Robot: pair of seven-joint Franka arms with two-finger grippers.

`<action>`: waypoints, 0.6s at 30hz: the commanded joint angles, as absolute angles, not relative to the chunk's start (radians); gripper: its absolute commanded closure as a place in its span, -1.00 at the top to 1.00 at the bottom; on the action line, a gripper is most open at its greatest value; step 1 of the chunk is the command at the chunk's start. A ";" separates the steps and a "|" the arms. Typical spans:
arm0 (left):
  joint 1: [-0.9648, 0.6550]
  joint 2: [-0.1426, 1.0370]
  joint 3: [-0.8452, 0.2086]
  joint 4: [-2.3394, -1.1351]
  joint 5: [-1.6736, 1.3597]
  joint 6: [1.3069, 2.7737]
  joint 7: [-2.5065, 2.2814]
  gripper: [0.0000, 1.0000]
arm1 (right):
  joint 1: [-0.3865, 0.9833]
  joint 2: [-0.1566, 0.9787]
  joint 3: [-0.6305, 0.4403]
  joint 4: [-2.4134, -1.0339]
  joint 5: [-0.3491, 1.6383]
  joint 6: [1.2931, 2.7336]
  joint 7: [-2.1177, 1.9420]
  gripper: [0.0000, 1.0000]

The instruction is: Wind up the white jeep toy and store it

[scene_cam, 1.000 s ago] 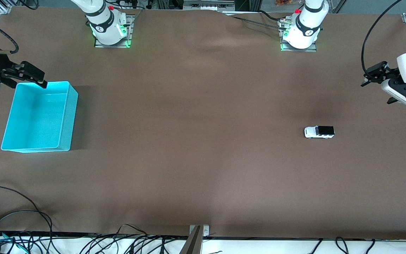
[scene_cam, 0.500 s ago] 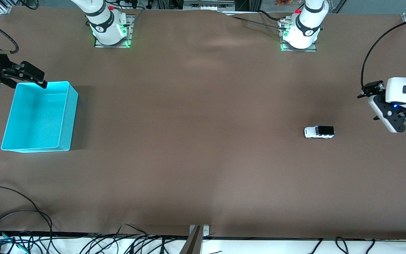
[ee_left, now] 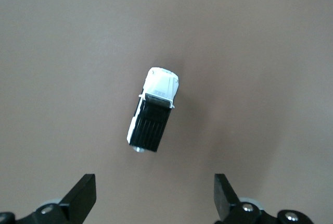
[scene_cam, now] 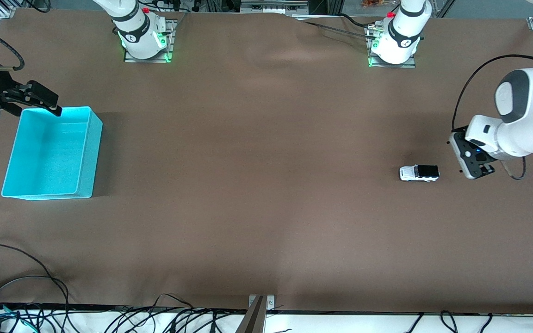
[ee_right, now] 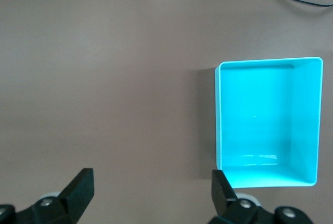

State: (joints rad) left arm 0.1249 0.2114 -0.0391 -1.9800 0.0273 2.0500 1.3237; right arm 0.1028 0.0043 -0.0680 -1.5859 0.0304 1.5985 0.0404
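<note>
Hovering left gripper: fingers spread wide, nothing between them, up over bare brown table just beside the white jeep toy, toward the left arm's end.
Left gripper from the front: pointing straight down, close to the toy's black rear roof, not touching it.
Left arm: white, bent in from the table's edge at its own end; black cable looped above the wrist.
White jeep toy: standing on its wheels on the table, white bonnet toward the right arm's end, black rear roof toward the left gripper; well apart from the cyan bin.
White jeep toy in the left wrist view: seen from above, slightly askew to the line between the fingers, clear of both.
Right gripper: fingers spread wide, empty, up over the table beside the cyan bin; waiting.
Right gripper from the front: black, over the bin's rim at the corner farthest from the front camera.
Cyan bin: open-topped, rectangular, nothing visible inside, at the right arm's end of the table.
Table: brown covering, faintly rippled between the two bases.
Cables: black, tangled along the edge nearest the front camera.
</note>
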 commanded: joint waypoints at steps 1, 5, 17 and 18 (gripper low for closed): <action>0.126 0.219 -0.043 -2.071 0.049 2.196 1.445 1.00 | 0.106 0.003 -0.071 -1.577 0.031 1.598 0.049 1.00; 0.126 0.276 -0.043 -2.069 0.049 2.252 1.522 1.00 | 0.106 0.003 -0.071 -1.577 0.031 1.598 0.049 1.00; 0.124 0.365 -0.044 -2.091 0.049 2.390 1.624 1.00 | 0.106 0.003 -0.071 -1.577 0.031 1.598 0.049 1.00; 0.126 0.373 -0.044 -2.092 0.049 2.398 1.626 1.00 | 0.106 0.003 -0.071 -1.577 0.031 1.598 0.049 1.00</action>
State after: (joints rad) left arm 0.1242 0.3396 -0.0423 -2.0835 0.0280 2.3434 1.5828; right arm 0.1028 0.0044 -0.0680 -1.5859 0.0304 1.5988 0.0404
